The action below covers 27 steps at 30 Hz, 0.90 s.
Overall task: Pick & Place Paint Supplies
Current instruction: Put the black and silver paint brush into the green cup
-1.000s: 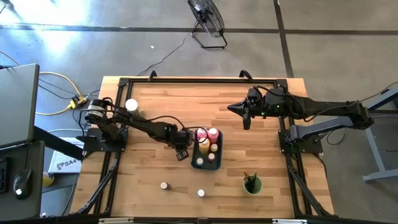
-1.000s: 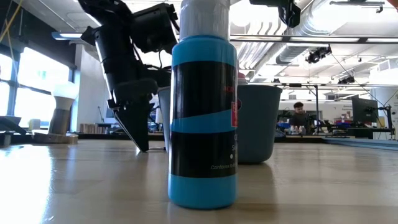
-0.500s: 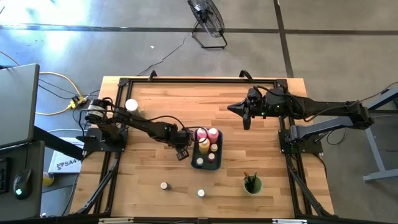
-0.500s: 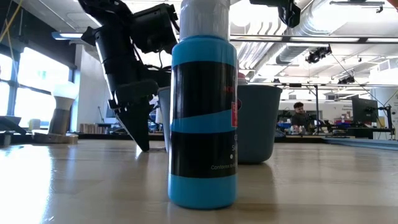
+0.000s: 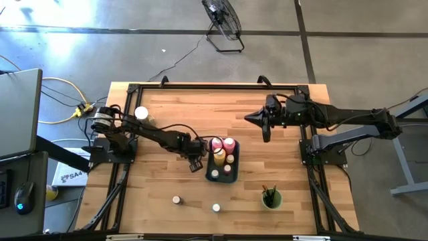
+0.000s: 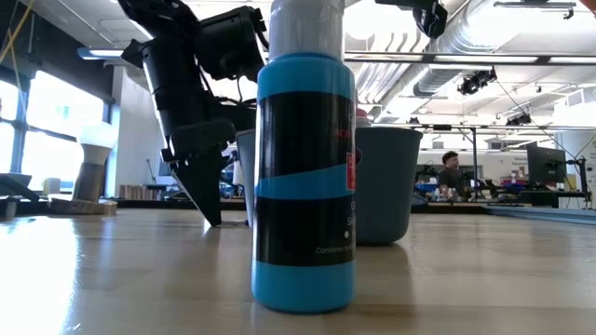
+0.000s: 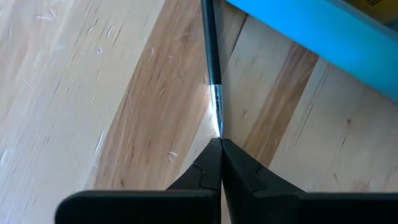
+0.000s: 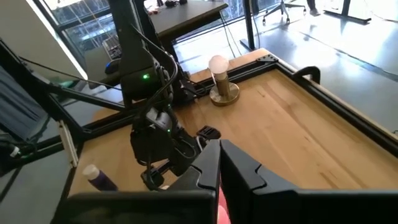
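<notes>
A thin paintbrush [image 7: 213,59] lies flat on the wooden table [image 5: 167,114] just beside the blue-grey tray [image 5: 215,175]. The left gripper [image 5: 195,165] is down at the table there, its fingers [image 7: 239,171] pinched on the brush's tip end. Pink and yellow squeeze bottles [image 5: 223,150] stand in the tray. Two tiny jars [image 5: 176,199] sit apart nearer the front edge, and brushes stand in the green cup [image 5: 271,199]. The right gripper [image 5: 267,127] hovers just right of the table's middle, fingers pressed together, empty.

Paintbrush [image 7: 213,68] handle beyond the frame edge
</notes>
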Each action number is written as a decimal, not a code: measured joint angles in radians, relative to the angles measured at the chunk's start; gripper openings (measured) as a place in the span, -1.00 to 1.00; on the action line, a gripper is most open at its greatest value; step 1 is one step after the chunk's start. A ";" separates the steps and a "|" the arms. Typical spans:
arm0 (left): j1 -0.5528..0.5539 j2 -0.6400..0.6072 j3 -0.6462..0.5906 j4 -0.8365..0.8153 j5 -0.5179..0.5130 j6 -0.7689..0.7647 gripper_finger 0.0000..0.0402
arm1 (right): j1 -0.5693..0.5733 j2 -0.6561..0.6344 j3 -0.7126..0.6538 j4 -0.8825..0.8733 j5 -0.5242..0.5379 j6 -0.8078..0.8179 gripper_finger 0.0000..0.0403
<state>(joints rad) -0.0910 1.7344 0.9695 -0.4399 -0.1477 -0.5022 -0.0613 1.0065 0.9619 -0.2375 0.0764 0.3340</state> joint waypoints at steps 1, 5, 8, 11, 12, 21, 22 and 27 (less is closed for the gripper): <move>0.000 0.000 0.000 0.000 0.000 0.000 -1.00 | -0.003 0.000 0.000 0.000 0.001 -0.003 -0.98; 0.000 -0.001 0.000 -0.001 0.001 0.000 -1.00 | -0.007 0.000 0.000 0.000 0.003 0.007 -0.98; 0.000 -0.001 0.000 -0.001 0.000 -0.010 -1.00 | -0.006 0.000 0.000 0.000 -0.004 0.003 -0.98; 0.000 -0.002 -0.001 0.010 -0.001 -0.063 -1.00 | -0.006 0.000 0.000 0.000 -0.005 -0.021 -0.98; 0.000 -0.002 -0.002 0.018 -0.001 -0.080 -1.00 | -0.006 0.000 0.000 0.000 -0.005 -0.023 -0.98; 0.000 -0.002 -0.003 0.041 -0.004 -0.156 -1.00 | -0.006 0.000 0.000 0.000 -0.008 -0.078 -0.98; 0.000 -0.002 -0.003 0.041 -0.004 -0.167 -1.00 | -0.006 0.000 0.000 0.000 -0.008 -0.096 -0.98; 0.000 -0.002 -0.003 0.041 -0.001 -0.185 -1.00 | -0.006 0.000 0.000 0.001 -0.005 -0.180 -0.98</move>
<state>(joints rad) -0.0914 1.7325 0.9668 -0.3992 -0.1482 -0.6870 -0.0673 1.0065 0.9619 -0.2366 0.0711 0.1539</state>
